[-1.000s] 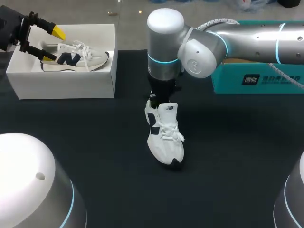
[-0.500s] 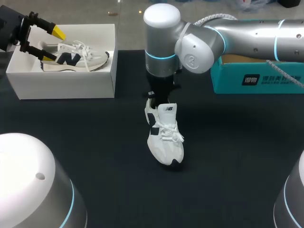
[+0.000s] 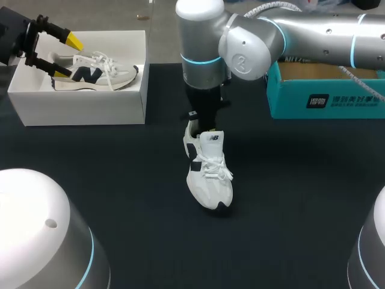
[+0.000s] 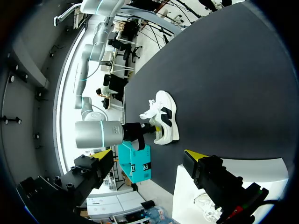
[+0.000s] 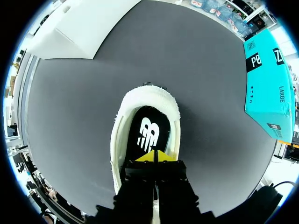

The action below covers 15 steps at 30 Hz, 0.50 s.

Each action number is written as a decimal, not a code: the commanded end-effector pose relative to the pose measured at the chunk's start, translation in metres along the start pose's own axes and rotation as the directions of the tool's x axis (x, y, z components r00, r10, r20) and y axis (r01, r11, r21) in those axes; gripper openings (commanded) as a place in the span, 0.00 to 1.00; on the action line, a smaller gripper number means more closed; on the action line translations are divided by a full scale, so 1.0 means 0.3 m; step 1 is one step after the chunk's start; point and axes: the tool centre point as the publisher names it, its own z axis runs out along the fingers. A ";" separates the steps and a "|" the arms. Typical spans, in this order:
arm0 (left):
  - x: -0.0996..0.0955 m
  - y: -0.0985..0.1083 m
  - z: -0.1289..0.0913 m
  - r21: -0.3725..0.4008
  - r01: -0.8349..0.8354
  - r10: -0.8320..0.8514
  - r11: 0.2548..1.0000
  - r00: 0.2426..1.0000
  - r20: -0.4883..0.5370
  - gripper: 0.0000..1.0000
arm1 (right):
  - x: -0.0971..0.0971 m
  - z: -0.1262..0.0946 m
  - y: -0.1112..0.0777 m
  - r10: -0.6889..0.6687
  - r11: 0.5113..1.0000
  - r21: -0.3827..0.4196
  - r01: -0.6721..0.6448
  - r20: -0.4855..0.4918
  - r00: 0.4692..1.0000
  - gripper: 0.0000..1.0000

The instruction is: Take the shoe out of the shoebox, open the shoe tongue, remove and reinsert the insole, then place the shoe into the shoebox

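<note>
Two shoes show: one white shoe [image 3: 209, 174] stands on the table [image 3: 301, 198] directly under the right gripper [image 5: 154, 156], whose yellow tips are pressed together over the black insole [image 5: 148, 130] at the heel. The other shoe [image 3: 99, 73] lies in the white shoebox [image 3: 84, 107] beneath the left gripper [image 3: 67, 57], whose fingers are spread apart.

The right arm [image 3: 301, 33] is brushed silver, its fat rounded joints each ringed by a glowing cyan band, with a braided pale cable [image 3: 271, 27] running along it at 1 o'clock in the head view. Pale domed housings [image 3: 42, 235] with cyan bands show at 7 and 5 o'clock. The left gripper [image 3: 67, 57] and right gripper [image 5: 154, 156] are black, bolted and yellow-tipped.
</note>
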 end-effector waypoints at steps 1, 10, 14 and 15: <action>-0.001 -0.002 -0.001 0.000 0.000 0.000 1.000 1.000 -0.003 1.00 | 0.001 0.001 -0.007 -0.007 1.000 0.026 0.007 0.008 1.000 0.00; -0.001 -0.002 -0.001 0.000 0.000 0.000 1.000 1.000 -0.003 1.00 | 0.002 0.002 -0.053 -0.008 0.992 0.127 0.010 -0.017 1.000 0.00; -0.001 -0.002 -0.001 0.000 0.000 0.000 1.000 1.000 -0.003 1.00 | 0.002 0.004 -0.068 0.004 0.991 0.136 0.000 -0.028 1.000 0.00; -0.001 -0.002 -0.001 0.000 0.000 0.000 1.000 1.000 -0.003 1.00 | 0.002 0.008 -0.070 0.006 0.990 0.139 -0.002 -0.025 1.000 0.00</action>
